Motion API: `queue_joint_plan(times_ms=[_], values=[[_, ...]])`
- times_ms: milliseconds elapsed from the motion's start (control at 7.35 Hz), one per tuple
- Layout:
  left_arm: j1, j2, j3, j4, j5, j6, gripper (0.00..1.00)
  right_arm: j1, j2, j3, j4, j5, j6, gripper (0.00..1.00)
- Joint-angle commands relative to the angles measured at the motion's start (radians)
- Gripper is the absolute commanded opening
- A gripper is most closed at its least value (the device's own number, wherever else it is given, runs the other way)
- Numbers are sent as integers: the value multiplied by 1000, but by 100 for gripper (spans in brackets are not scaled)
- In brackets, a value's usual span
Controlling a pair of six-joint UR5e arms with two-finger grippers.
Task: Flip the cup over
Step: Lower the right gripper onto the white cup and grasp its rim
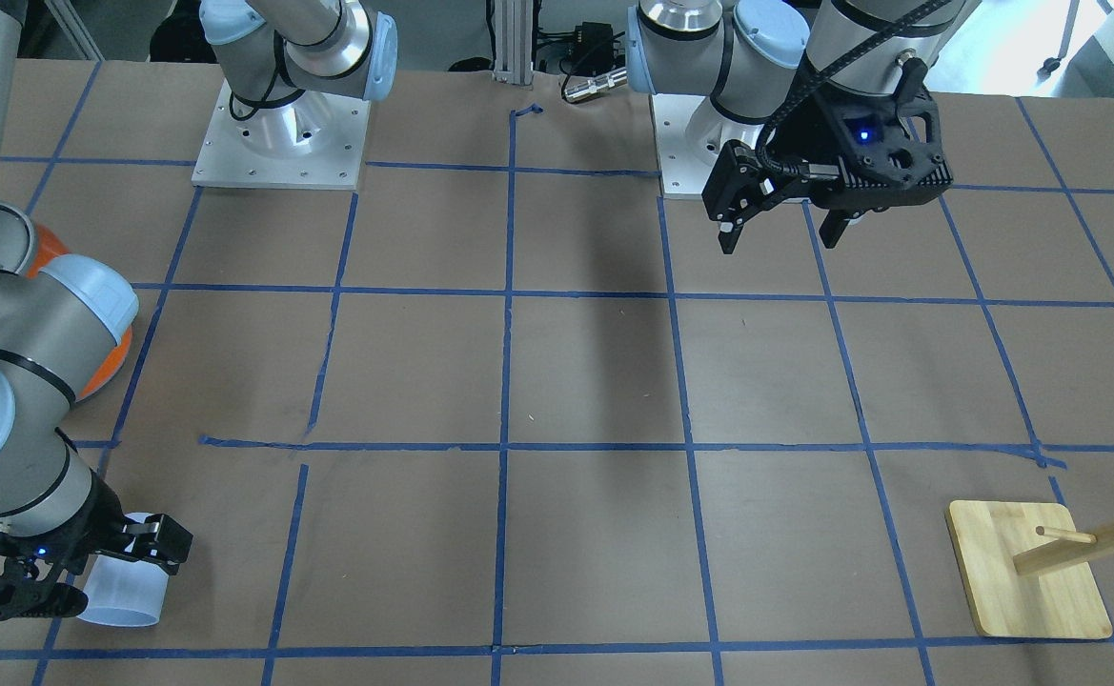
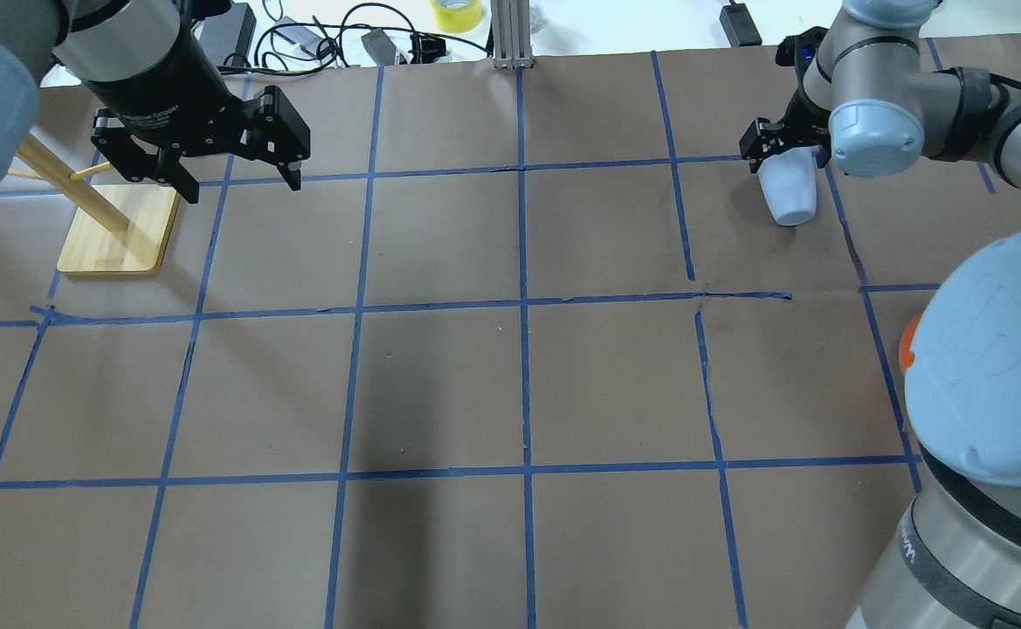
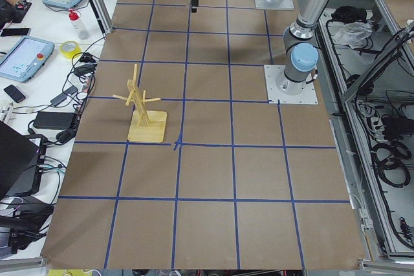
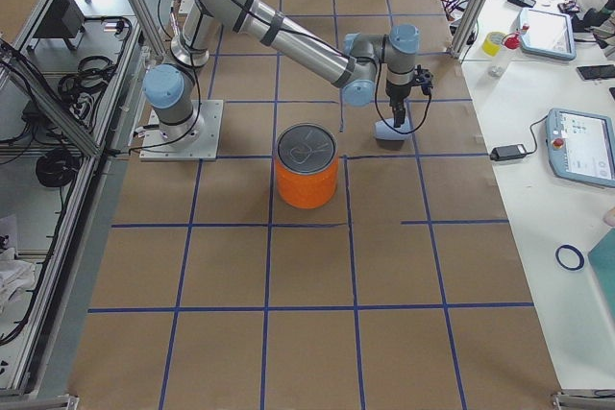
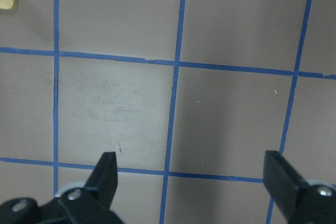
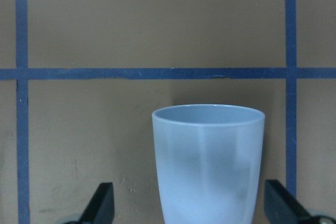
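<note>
The cup (image 6: 209, 166) is a small pale blue tumbler. It lies on its side on the brown paper, with its mouth pointing away from the robot. It also shows in the overhead view (image 2: 788, 196) and the front-facing view (image 1: 123, 595). My right gripper (image 6: 186, 203) points straight down over it and is open, with one finger on each side of the cup and apart from it. In the overhead view this gripper (image 2: 785, 153) is partly hidden by its own wrist. My left gripper (image 2: 239, 188) is open and empty, high above the table; its wrist view (image 5: 191, 182) shows bare paper and a corner of the wooden rack's base.
A big orange can (image 4: 307, 168) with a silver top stands one grid square from the cup, on the robot's side. A wooden peg rack (image 2: 121, 231) stands at the far left, close to the left gripper. Cables and tape rolls lie beyond the far table edge.
</note>
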Motion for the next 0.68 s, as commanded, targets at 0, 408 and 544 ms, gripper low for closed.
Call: queue_joint_plan(times_ms=[0,408,544], values=[[0,1,-1,0,0,0,100,-3,56,0,-71,6,-44,100],[0,0,-1,0,0,0,100,-3,72,-1,-97,9,-90,100],[0,1,-1,0,0,0,100,-3,84,-3,-112,9,-90,100]])
